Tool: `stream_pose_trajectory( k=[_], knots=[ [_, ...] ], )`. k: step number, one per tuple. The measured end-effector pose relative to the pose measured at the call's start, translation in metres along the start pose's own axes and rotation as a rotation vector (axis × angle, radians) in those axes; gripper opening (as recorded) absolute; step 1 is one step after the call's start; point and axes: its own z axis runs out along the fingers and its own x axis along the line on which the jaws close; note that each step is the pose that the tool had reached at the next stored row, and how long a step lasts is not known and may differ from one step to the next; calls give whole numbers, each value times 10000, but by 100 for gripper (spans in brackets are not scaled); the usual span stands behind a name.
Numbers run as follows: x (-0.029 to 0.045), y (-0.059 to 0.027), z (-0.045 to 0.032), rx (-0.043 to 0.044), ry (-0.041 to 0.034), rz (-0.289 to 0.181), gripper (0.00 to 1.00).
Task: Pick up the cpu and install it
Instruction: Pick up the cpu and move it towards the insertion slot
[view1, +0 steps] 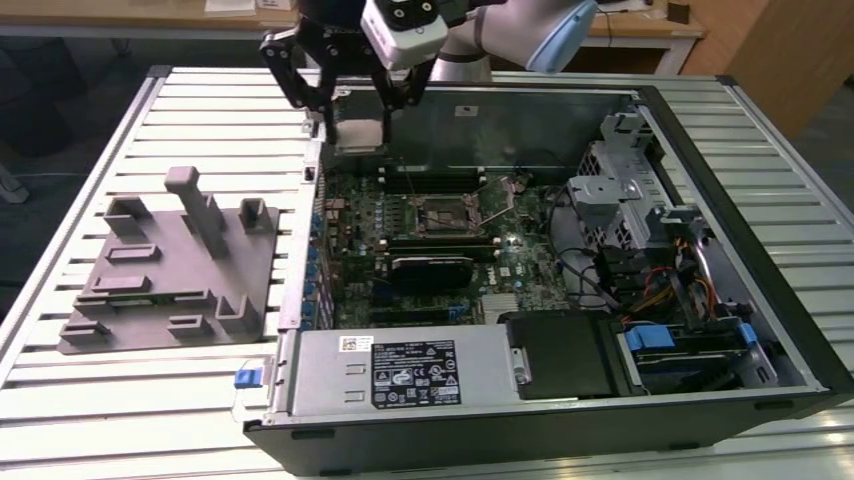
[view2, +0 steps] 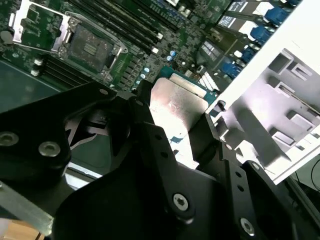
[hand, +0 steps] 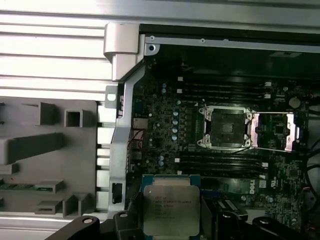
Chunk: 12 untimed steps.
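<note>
Black gripper (view1: 358, 122) had its jaws clamped on two opposite edges of the cpu (view1: 358, 136), held flat in the air. The cpu was a thin square chip with a dull silver metal lid and a pale green rim in both wrist views (view2: 177, 107) (hand: 171, 210). It was not in the socket (view1: 441, 212). It sat well apart from it, up over the board's corner on the socket's fixture side, near the case wall (view1: 318, 200).

The socket was a square black recess in a bright metal frame (hand: 223, 127). Its shiny retention plate (hand: 275, 130) was swung open and lay flat just beside it, and thin lever wires ran along its edges. Long black RAM slots (hand: 220, 90) ran along two sides of the socket, close to the frame.

The motherboard (view1: 521, 255) was dark green and busy with small parts. A black ribbed heatsink block (view1: 430, 270) sat just past the socket on the near side in the exterior view. Room straight above the socket looked open.

The case (view1: 747, 200) was grey sheet steel with a black rim, its side off. The grey matte plastic fixture (view1: 167, 270), blocky with upright posts and slots, lay outside the case on the slatted metal tabletop (view1: 80, 150), well apart from the socket.
</note>
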Motion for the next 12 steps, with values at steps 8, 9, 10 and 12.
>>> stream_pose_trajectory(
  k=[8, 9, 10, 12],
  knots=[
    [-170, 61, 15, -10, -3, 0, 54],
    [-191, 65, 17, -11, -2, 0, 54],
    [-214, 70, 20, -13, -3, 0, 54],
    [-259, 78, 28, -16, -4, 0, 54]
  ],
)
